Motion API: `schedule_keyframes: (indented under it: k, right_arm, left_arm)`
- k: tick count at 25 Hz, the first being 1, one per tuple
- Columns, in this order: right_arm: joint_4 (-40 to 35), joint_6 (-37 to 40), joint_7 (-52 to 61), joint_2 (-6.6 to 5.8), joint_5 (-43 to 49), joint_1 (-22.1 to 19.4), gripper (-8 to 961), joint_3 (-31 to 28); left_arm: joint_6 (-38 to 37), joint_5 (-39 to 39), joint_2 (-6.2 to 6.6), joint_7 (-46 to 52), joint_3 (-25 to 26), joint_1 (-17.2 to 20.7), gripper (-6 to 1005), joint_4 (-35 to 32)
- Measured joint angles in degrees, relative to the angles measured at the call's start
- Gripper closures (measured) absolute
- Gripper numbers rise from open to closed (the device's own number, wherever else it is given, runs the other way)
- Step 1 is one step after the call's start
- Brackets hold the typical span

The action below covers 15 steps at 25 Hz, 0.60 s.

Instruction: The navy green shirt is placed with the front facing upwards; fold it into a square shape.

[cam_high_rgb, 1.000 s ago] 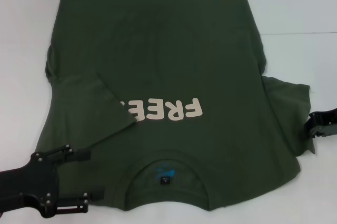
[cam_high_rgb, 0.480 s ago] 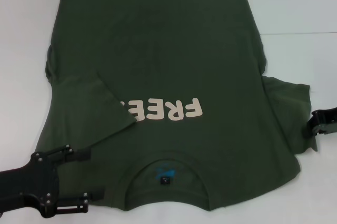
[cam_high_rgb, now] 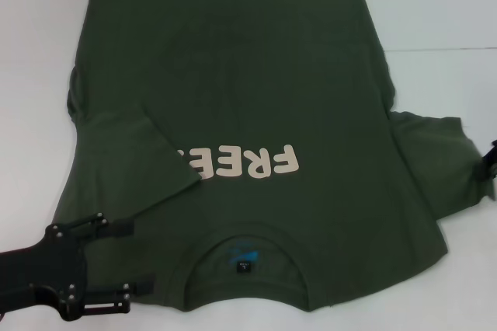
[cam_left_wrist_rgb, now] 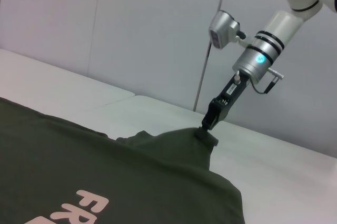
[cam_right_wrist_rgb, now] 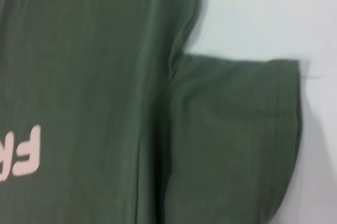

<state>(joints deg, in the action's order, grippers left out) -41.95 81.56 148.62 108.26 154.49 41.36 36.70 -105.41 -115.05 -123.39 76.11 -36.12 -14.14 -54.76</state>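
We are viewing the navy green shirt (cam_high_rgb: pixel 248 113) lying front-up on the white table (cam_high_rgb: pixel 443 12), with its collar (cam_high_rgb: pixel 242 269) nearest the robot and its hem at the far side. The cream "FREE" lettering (cam_high_rgb: pixel 248 162) is reading upside down in the head view. The sleeve on the robot's left (cam_high_rgb: pixel 147 152) is lying folded inward across the chest, its edge covering the end of the lettering. The sleeve on the robot's right (cam_high_rgb: pixel 439 168) is spreading outward over the table.

We are seeing the left gripper (cam_high_rgb: pixel 128 261) hovering at the near left corner, beside the shoulder of the shirt; its two fingers are standing apart, one near the shoulder edge and one near the collar, with nothing between them.

The right gripper (cam_left_wrist_rgb: pixel 206 125) is sitting at the outer edge of the right sleeve. In the left wrist view its tip is meeting a small raised peak of fabric at that sleeve's cuff, so the fingers appear to be pinching the cloth. In the head view only a dark sliver of this gripper is showing at the right border.

The right wrist view is looking down on the spread sleeve and the end of the lettering.
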Motion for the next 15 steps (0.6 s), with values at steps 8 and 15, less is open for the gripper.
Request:
schedule_keyframes:
  k: [8, 15]
  right_arm:
    - [-6.06, 2.00, 0.01, -1.52, 0.02, -1.57, 880, -4.81]
    - [-7.29, 2.80, -0.15, -1.48, -0.56, -0.59, 866, -5.25]
  left_arm:
    - [-0.39, 0.00, 0.00, 0.18, 0.85, -0.07, 89, 0.00]
    - [-0.49, 0.00, 0.00, 0.72, 1.08, -0.15, 89, 0.00]
